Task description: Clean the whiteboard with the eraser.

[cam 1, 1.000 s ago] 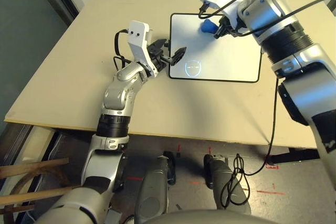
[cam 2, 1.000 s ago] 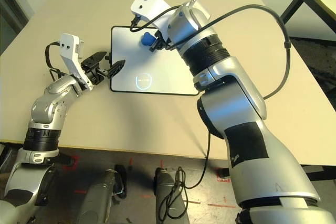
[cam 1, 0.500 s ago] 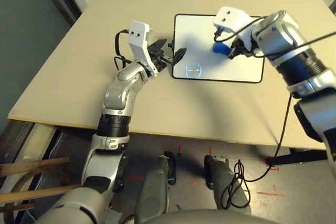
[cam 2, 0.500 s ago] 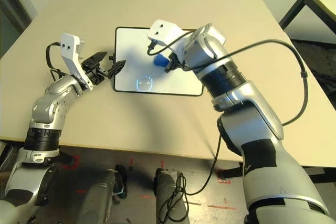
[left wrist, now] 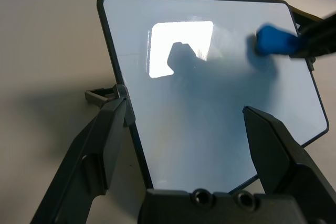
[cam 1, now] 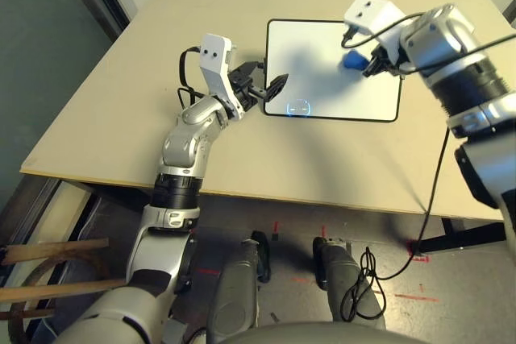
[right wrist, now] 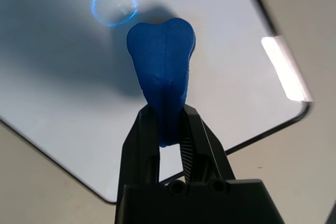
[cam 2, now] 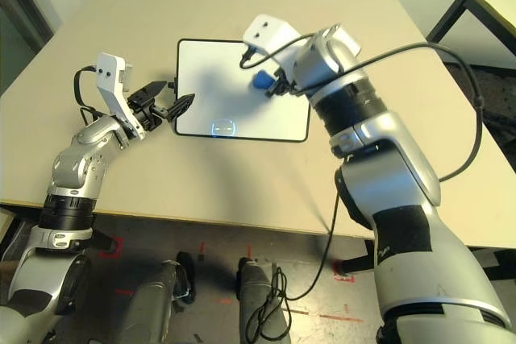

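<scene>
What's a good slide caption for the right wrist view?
Right tool shut on the blue eraser, poised over the whiteboard near a corner.

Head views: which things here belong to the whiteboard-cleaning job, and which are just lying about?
Job:
- glossy white black-framed whiteboard
- small bright blue eraser, clamped in right gripper
- left gripper, open astride the board's edge

Lying about:
- beige wooden table
- black cables on floor

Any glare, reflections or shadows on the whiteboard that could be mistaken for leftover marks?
Left eye view: a pale ring-shaped glint on the whiteboard near its front edge, plus a soft grey arm shadow. Left wrist view: a bright square reflection with a dark silhouette in it, and the eraser is blurred. Right wrist view: a blue-tinged ring reflection beyond the eraser held in the right end effector, and its shadow.
</scene>
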`<state>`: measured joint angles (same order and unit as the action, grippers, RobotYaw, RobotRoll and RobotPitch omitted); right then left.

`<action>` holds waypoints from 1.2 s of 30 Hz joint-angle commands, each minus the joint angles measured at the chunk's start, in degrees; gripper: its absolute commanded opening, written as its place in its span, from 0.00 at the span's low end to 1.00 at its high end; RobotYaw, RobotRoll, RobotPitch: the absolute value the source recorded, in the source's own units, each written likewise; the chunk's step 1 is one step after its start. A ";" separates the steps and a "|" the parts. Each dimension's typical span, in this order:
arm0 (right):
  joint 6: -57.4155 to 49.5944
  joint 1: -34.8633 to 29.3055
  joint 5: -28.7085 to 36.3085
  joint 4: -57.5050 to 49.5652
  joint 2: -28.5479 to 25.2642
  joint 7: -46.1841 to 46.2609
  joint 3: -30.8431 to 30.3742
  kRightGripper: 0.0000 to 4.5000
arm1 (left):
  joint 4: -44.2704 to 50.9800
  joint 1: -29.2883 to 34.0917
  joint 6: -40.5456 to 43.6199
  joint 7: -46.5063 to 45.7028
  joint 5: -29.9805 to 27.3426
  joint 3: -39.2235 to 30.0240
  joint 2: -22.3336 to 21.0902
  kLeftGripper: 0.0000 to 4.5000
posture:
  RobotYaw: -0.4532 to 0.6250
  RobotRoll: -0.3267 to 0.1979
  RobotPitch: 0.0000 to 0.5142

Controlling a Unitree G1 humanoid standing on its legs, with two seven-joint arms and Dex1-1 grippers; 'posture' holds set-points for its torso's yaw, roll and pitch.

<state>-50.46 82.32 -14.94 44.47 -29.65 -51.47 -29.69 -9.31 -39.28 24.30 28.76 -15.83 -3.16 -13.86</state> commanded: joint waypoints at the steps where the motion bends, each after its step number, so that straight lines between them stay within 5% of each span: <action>1: -0.35 -0.07 -0.70 0.19 0.65 -1.03 0.43 0.10 | -0.92 0.12 -0.50 0.24 0.12 0.62 0.19 1.00 | 0.43 0.62 0.44; 10: -9.28 -7.91 -0.97 -16.37 -0.45 -7.84 -3.99 0.10 | -0.91 0.00 -0.43 0.35 0.16 0.57 0.04 1.00 | 0.43 0.62 0.44; 15: -10.41 -7.21 -0.61 -17.12 -0.95 -7.85 -3.05 0.10 | -0.68 -0.04 -0.31 0.28 0.18 0.49 -0.05 1.00 | 0.44 0.62 0.44; 22: -11.75 6.25 5.41 -3.99 0.08 3.75 15.44 0.10 | 0.91 1.34 0.12 -0.25 0.07 0.11 -0.44 1.00 | 0.45 0.62 0.44; 31: -18.66 0.04 8.93 -13.24 -4.36 23.89 38.40 0.10 | 1.98 2.68 -0.20 -1.54 0.33 -0.86 -1.64 1.00 | 0.44 0.62 0.43; 36: -19.72 -3.96 9.52 -15.70 -5.69 31.19 44.05 0.10 | 0.33 2.57 -2.48 -3.73 0.65 -3.28 -2.89 1.00 | 0.42 0.62 0.43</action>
<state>-68.91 80.87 -6.38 29.90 -34.82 -22.58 12.20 -8.07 -37.37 23.14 26.02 -15.64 -5.09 -16.17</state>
